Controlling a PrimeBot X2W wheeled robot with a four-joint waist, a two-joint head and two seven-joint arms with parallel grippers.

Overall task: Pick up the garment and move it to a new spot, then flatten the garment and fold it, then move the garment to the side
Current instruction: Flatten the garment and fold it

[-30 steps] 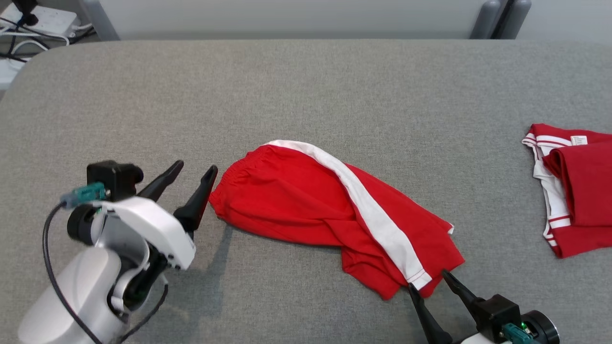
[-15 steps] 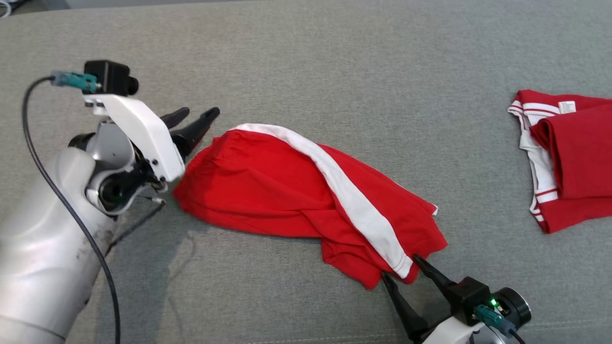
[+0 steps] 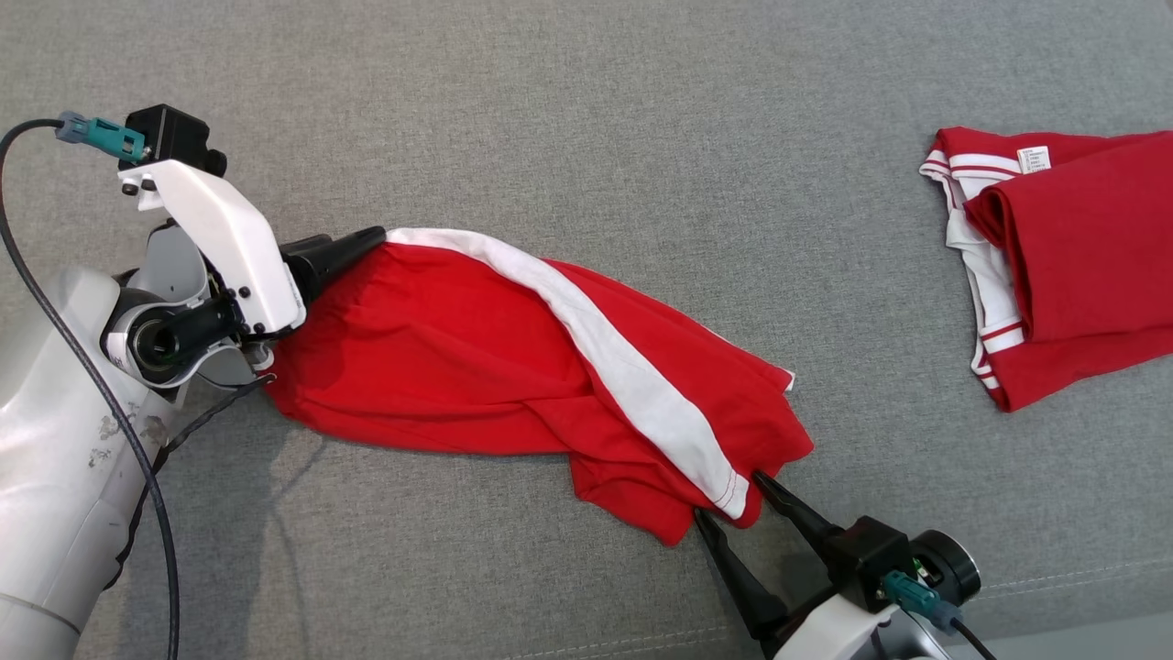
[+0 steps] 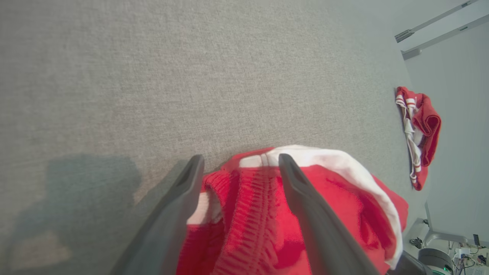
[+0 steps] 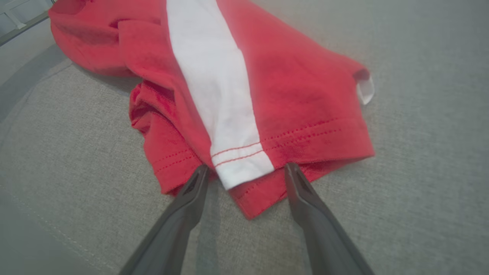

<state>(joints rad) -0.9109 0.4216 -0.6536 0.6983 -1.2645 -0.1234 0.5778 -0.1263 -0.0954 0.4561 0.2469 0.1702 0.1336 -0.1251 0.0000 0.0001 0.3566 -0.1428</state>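
Observation:
The garment (image 3: 476,348) is a pair of red shorts with a white side stripe, lying crumpled on the grey padded table (image 3: 586,110). My left gripper (image 3: 344,246) is open at its left end. In the left wrist view the gathered waistband (image 4: 248,198) sits between the two dark fingers of that gripper (image 4: 238,164). My right gripper (image 3: 730,497) is open at the lower right hem. In the right wrist view its fingertips (image 5: 246,168) straddle the end of the white stripe (image 5: 244,164), with the hem just inside the jaws.
A second red garment with white trim (image 3: 1054,266) lies folded at the table's right side, also seen far off in the left wrist view (image 4: 418,130). The table's front edge and seam (image 3: 1054,577) run just behind my right gripper.
The head camera has tilted down and the whole picture has shifted. My left gripper has advanced onto the waistband, and the right gripper has closed in on the hem. Both stay open.

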